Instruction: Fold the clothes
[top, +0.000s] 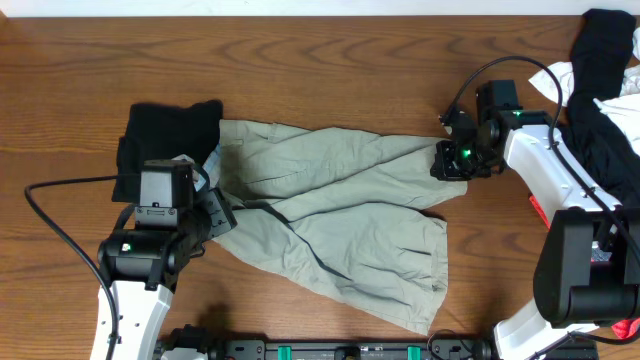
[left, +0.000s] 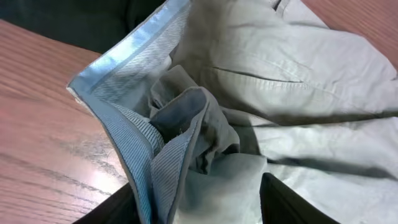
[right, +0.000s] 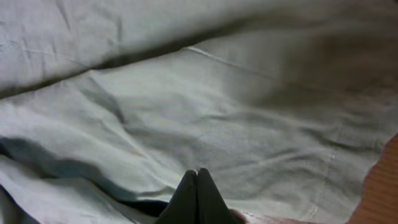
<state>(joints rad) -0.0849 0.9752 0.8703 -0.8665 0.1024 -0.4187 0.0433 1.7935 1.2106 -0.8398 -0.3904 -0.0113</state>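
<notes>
The pale khaki-green shorts (top: 340, 200) lie spread across the middle of the table, legs to the right, the waistband with its pale blue lining (left: 134, 81) at the left. My left gripper (top: 213, 207) is open, its two fingers (left: 199, 208) wide apart on either side of the bunched waistband. My right gripper (top: 447, 160) is shut, its fingertips (right: 197, 175) pressed together at the hem of the far leg (right: 205, 124), with the cloth raised slightly beside them. A black garment (top: 165, 145) lies just left of the waistband.
A heap of black (top: 600, 60) and white (top: 620, 105) garments sits at the far right corner, behind the right arm. A coral-pink bit (top: 538, 210) shows under that arm. Cables run over the table on both sides.
</notes>
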